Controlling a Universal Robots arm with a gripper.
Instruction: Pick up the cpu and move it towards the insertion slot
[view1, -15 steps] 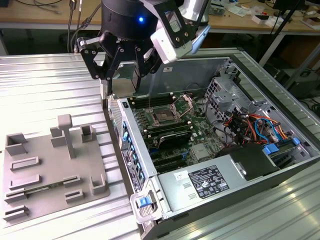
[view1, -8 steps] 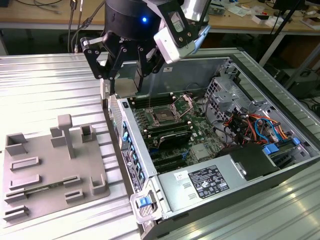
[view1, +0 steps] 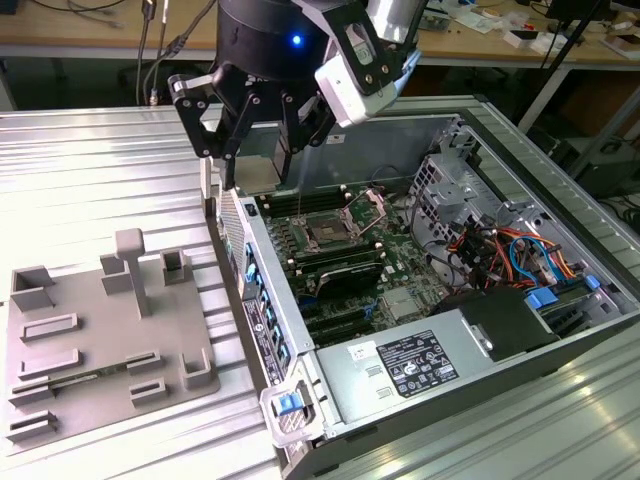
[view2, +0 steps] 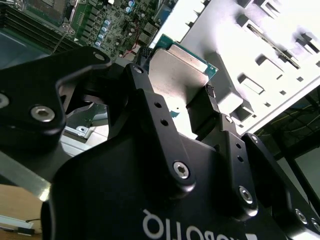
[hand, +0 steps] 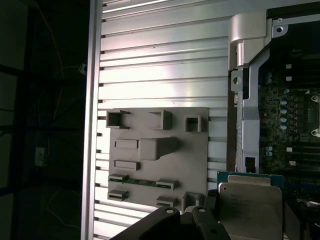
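Note:
The cpu (view2: 180, 67) is a flat square chip with a silvery top and a green edge. In both wrist views my gripper (view2: 176, 71) is shut on it, one black finger on each of two opposite sides. The first wrist view shows the cpu (hand: 250, 202) held in the air beside the open computer case's wall, above the ribbed metal table. In the exterior view my gripper (view1: 258, 160) hangs over the case's wall at that view's left. The insertion slot (view1: 328, 233), a square socket with a dark centre and a raised metal frame, lies on the green board below and to the gripper's right.
The grey fixture plate (view1: 100, 330) with raised blocks lies on the ribbed table (view1: 90, 170) at the exterior view's left. Inside the case (view1: 520, 150) are black memory slots (view1: 345, 268), a silver labelled box (view1: 410, 365) and coloured cables (view1: 500, 250).

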